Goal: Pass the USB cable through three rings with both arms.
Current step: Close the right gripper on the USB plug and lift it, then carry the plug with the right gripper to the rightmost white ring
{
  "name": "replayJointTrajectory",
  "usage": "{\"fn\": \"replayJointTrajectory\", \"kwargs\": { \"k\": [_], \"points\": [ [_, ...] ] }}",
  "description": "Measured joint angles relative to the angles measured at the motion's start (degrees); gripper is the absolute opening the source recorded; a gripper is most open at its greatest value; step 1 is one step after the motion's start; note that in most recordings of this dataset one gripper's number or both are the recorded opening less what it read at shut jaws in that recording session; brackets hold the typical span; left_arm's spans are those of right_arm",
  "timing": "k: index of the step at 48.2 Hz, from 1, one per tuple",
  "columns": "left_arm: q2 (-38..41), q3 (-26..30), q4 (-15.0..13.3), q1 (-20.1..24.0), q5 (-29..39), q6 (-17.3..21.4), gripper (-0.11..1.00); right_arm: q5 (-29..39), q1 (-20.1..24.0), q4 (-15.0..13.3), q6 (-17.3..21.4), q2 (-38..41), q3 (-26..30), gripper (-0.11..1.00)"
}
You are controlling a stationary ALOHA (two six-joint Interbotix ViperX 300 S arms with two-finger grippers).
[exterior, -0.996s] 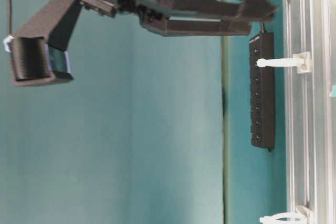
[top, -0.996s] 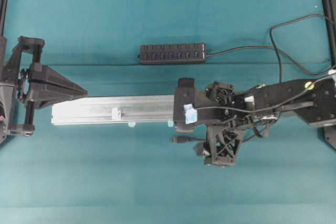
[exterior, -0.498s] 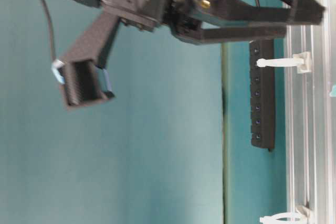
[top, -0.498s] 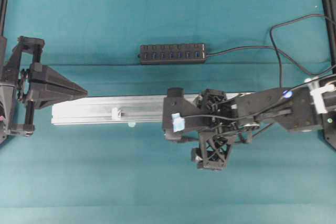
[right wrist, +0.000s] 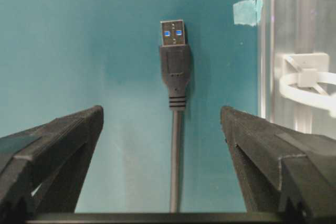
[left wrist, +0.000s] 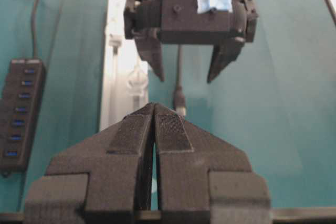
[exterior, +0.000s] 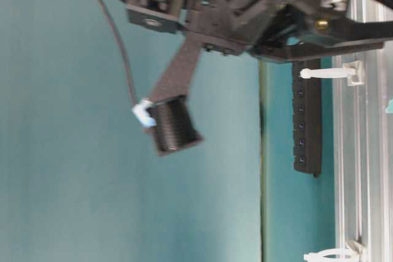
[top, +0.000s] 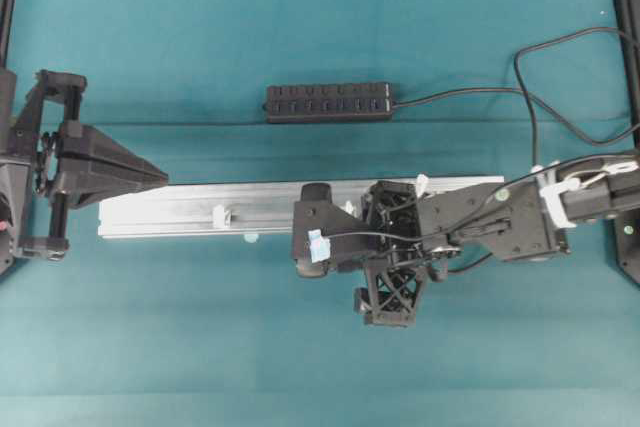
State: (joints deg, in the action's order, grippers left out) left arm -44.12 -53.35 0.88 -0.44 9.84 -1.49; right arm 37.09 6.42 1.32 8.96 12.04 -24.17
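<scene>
Teal cloth covered the bench (top: pixel 200 27), and a long silver rail (top: pixel 170 209) lay across its middle, running from near the left edge toward the right. A black USB hub (top: pixel 328 103) sat beyond the rail toward the far edge, its cord (top: pixel 480 92) trailing off to the right edge.

The right claw (right wrist: pixel 163 129) was spread wide, its two dark fingers (right wrist: pixel 52 140) standing well apart on either side of the USB cable (right wrist: pixel 175 150) without touching it. The cable lay flat on the cloth between them, just beside the rail on its near side, with its plug (right wrist: pixel 173 51) pointing away from the claw and showing a blue insert at the metal end. In the left wrist view the same plug (left wrist: pixel 179 103) lay on the cloth below the right claw's open fingers. From overhead, the right arm (top: pixel 480 227) reached along the rail from the right edge and hid the cable.

One whitish ring (right wrist: pixel 310 90) stood on the rail just to the right of the plug; others showed in the table-level view (exterior: pixel 328 73) and overhead (top: pixel 222 216).

The left claw (top: pixel 160 175) was pressed together to a point, empty, near the left edge of the bench, just off the rail's left end.
</scene>
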Motion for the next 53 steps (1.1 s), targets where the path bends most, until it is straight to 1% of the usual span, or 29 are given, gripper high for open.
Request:
{"fn": "replayJointTrajectory", "kwargs": {
  "k": [18,42,46,53],
  "points": [
    [0.18,0.00,0.00,0.00,0.00,0.00,0.02,-0.62,0.00,-2.46,0.00,1.67,-0.09,0.92],
    [0.26,0.00,0.00,0.00,0.00,0.09,0.02,-1.76,0.09,-2.64,0.00,2.99,-0.97,0.92],
    [0.26,0.00,0.00,0.00,0.00,0.18,0.02,-2.02,0.09,-2.55,0.00,2.90,-1.49,0.90],
    [0.18,-0.09,0.00,0.00,0.00,0.18,0.02,-2.55,0.09,-2.55,0.00,2.90,-1.76,0.84]
  ]
}}
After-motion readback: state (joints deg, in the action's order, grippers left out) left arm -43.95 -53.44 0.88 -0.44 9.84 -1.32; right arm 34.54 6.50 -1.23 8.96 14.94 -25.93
